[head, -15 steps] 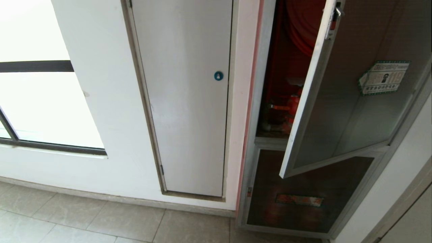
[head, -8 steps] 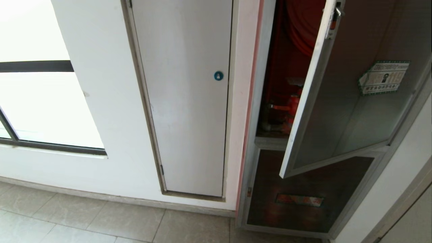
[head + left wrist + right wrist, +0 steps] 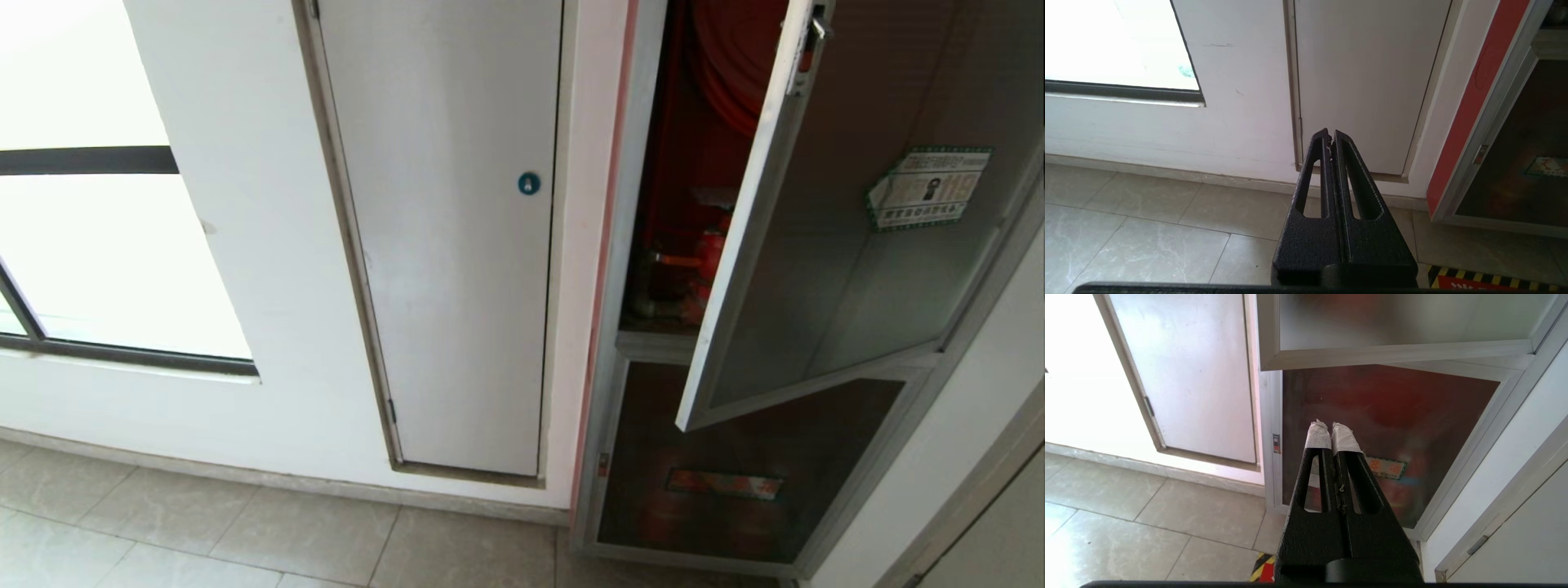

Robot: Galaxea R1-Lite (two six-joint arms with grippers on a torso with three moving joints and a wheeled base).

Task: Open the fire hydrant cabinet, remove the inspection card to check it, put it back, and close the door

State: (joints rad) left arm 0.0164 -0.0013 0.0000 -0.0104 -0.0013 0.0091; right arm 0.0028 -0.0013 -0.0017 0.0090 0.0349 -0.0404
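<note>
The right gripper (image 3: 1331, 430) hung low with its taped tips pressed together on nothing, aimed at the smaller dark pane (image 3: 1384, 437) under the door (image 3: 849, 245). The left gripper (image 3: 1330, 136), likewise closed and empty, faced the plain white panel (image 3: 1367, 81). Neither arm showed in the head view. The fire hydrant cabinet (image 3: 645, 163) stood at about two o'clock, its door swung partly out; no inspection card was visible. A reach from here risked clipping the door's jutting lower corner and swinging it.
</note>
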